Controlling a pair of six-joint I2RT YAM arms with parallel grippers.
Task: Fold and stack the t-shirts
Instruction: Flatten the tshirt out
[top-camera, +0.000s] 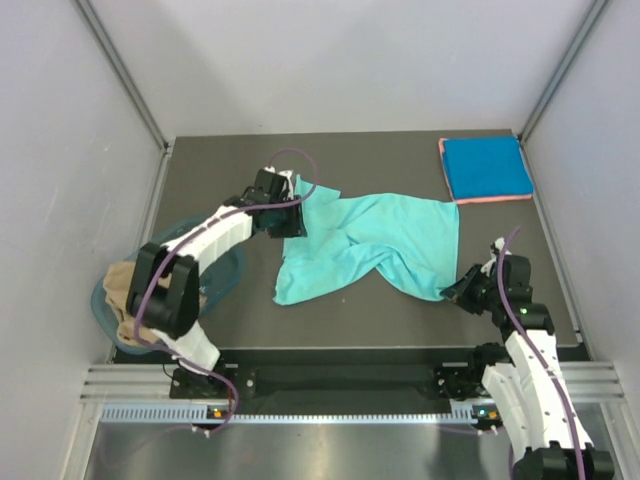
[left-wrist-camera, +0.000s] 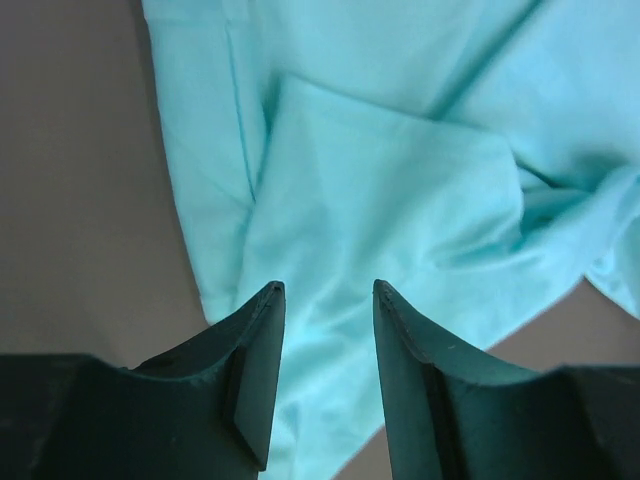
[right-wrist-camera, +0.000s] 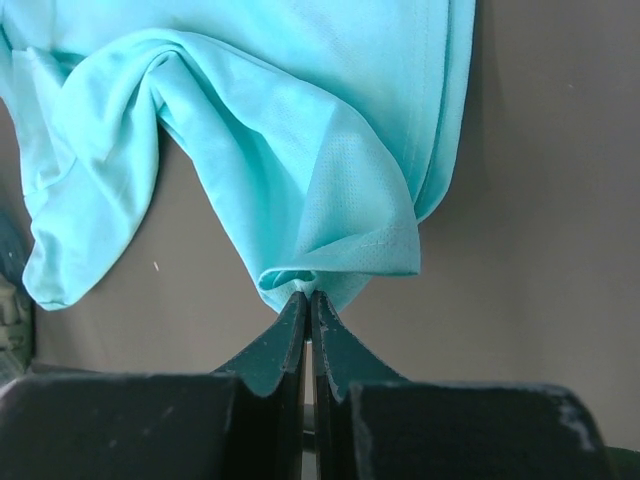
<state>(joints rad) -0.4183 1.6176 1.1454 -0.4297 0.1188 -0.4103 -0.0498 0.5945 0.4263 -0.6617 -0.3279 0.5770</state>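
The teal-green t-shirt (top-camera: 370, 245) is lying crumpled on the table (top-camera: 400, 320), just beside the tub (top-camera: 228, 272), on the tub's side that is facing the right arm (top-camera: 525, 340). The tan t-shirt (top-camera: 118, 285) is sitting inside the tub. The blue t-shirt (top-camera: 486, 167) is lying folded in the table corner farthest from the tub, with the pink t-shirt (top-camera: 495, 199) showing only an edge under it.

The left arm (top-camera: 215, 232) is reaching past the tub's far rim. The left jaws are standing apart above the shirt end nearest the tub, and nothing is between them, so they are holding no cloth. The right jaws are clenched on a small fold of the hem at the shirt corner farthest from the tub.

I am judging that the step in hand is flattening this shirt before the first fold. To do it well, the left jaws should be going down onto one single edge, not onto the doubled flap below them. They should be closing only when the hem is sitting deep between them. Then both arms should be pulling apart, low over the table, so the twisted ridge in the middle is opening out. The right pinch is looking shallow, so a hard pull is risking a slip.
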